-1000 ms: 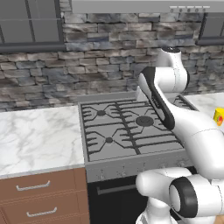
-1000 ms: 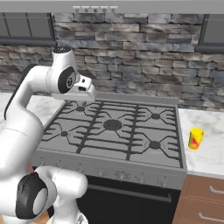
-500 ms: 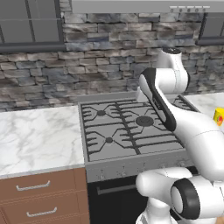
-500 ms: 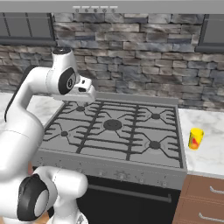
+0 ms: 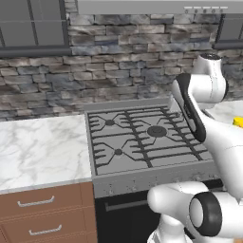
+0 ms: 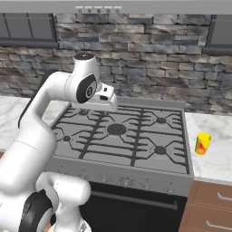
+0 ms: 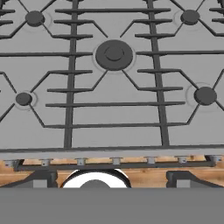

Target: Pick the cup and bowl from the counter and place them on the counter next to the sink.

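Note:
The small yellow cup (image 6: 202, 143) with a red mark stands upright on the white marble counter (image 6: 216, 159) just right of the stove; its edge also peeks past my arm (image 5: 238, 122). My hand (image 6: 105, 94) hangs above the stove, far left of the cup. Looking down on the stove top, my gripper (image 7: 113, 179) is open, its two dark fingertips (image 7: 41, 178) set wide apart with nothing between them. The bowl and the sink are out of view.
The grey gas stove (image 6: 122, 136) with black grates fills the middle, its front edge and knobs (image 7: 114, 161) below my hand. A stretch of marble counter (image 5: 42, 147) over wooden drawers (image 5: 38, 204) lies left of it. A stone wall runs behind.
The jaws have opened wider. The upper arm and hand have swung to the right over the stove, toward the cup's side. The cup has stayed put.

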